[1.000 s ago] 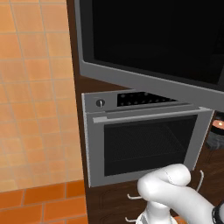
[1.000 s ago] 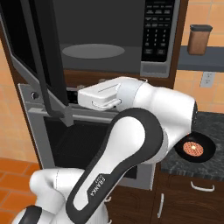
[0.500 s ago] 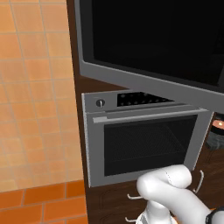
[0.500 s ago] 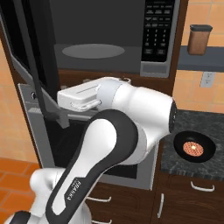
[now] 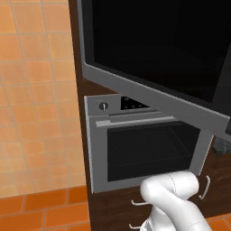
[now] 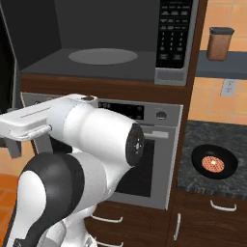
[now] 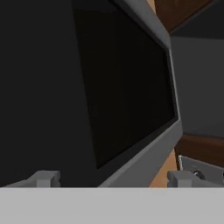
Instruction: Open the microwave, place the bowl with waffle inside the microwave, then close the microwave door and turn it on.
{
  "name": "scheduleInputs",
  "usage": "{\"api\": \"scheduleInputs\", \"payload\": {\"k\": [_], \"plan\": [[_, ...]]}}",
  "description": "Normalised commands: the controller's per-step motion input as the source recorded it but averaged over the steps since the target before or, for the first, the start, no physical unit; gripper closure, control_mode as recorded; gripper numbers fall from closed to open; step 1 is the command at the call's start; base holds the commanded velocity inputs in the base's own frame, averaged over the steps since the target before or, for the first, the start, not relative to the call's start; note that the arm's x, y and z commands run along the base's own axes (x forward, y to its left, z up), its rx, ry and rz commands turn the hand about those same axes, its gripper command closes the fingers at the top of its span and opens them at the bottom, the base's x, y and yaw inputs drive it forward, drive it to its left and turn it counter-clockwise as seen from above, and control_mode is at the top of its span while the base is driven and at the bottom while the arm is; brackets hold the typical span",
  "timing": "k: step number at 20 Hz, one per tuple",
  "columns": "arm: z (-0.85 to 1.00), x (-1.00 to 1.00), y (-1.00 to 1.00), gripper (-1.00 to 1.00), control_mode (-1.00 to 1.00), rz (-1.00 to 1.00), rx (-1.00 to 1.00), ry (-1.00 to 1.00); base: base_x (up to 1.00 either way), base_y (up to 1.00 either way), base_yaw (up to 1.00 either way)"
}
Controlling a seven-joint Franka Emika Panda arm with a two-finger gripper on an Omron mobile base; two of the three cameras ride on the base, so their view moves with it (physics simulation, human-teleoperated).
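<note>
The left base view looks from behind the arm, on its left, forward and slightly down at the swung-open microwave door (image 5: 153, 54), which is very near the lens, with the oven (image 5: 144, 144) below it. The right base view looks from the other side straight into the open microwave (image 6: 103, 43) and down on the same oven (image 6: 144, 144) — these two things both views share — and it reaches further right to the counter (image 6: 205, 144) with the bowl (image 6: 213, 161). The hand view sits close to the microwave door (image 7: 122, 87), facing along its dark glass.
</note>
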Motion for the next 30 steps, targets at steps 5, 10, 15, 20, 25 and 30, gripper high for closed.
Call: {"api": "scheduleInputs", "payload": {"k": [5,10,15,20,25,30], "plan": [[0.00,-0.31,0.92,-1.00,-1.00,0.00,0.00,0.01,0.00,0.00,0.00],[0.00,-0.13,0.97,-1.00,-1.00,0.00,-0.03,0.01,0.00,0.00,0.00],[0.00,-0.01,0.92,-1.00,-1.00,0.00,-0.04,0.00,0.00,0.00,0.00],[0.00,0.00,0.52,-1.00,-1.00,0.00,-0.02,0.00,0.00,0.00,0.00],[0.00,0.00,0.00,-1.00,-1.00,0.00,0.00,0.00,0.00,0.00,0.00],[0.00,0.00,0.35,-1.00,-1.00,0.00,-0.03,-0.03,0.00,0.00,0.00]]}}
